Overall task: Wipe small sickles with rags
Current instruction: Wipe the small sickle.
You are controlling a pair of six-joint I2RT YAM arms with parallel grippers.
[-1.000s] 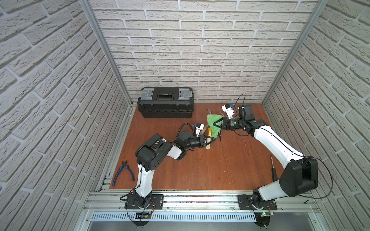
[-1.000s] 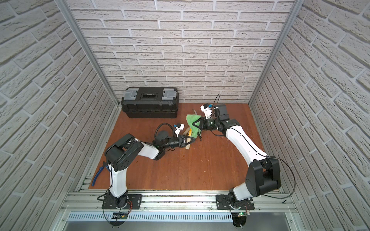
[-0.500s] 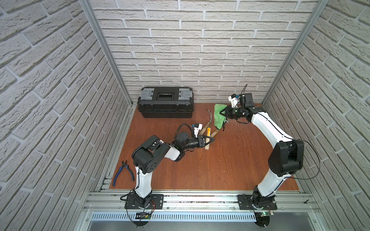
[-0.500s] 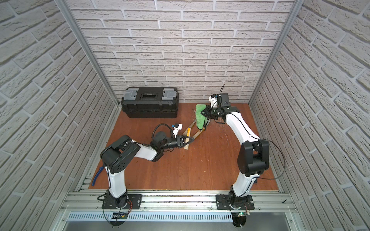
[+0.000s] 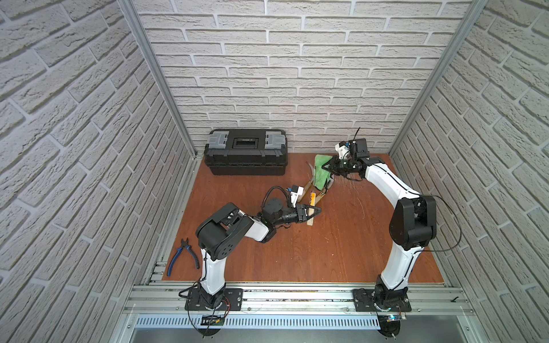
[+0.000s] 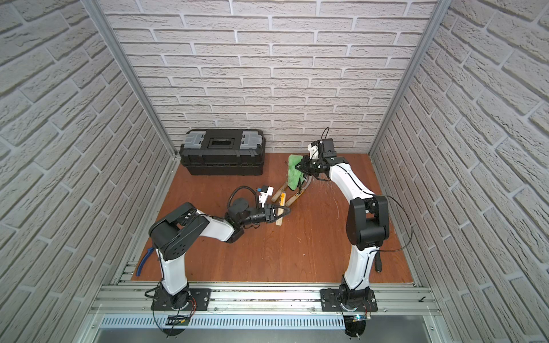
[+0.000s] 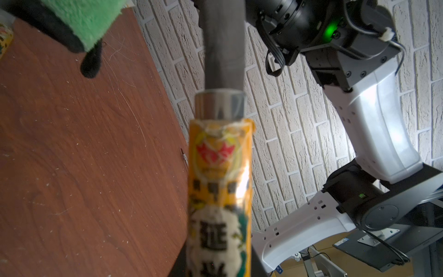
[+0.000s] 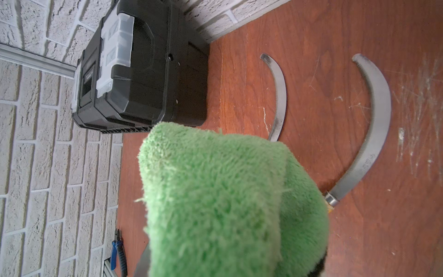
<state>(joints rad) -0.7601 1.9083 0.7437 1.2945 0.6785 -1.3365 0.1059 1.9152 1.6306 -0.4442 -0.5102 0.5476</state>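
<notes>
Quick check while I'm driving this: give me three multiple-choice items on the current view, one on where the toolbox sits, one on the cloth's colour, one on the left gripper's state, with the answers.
1. Where is the black toolbox?
A) against the back wall, on the robot's left side
B) at the front edge, on the robot's right side
C) between the two grippers

2. What colour is the cloth in the right gripper?
A) white
B) green
C) red

3. What is the left gripper doing?
A) open above bare table
B) shut on the cloth
C) shut on a sickle handle with a yellow label

Answers:
1 A: both top views show it standing along the back wall, left of the sickles.
2 B: the right wrist view is filled with fluffy green pile.
3 C: in a top view its fingers close across the pale handle, which the left wrist view shows close up.
</notes>
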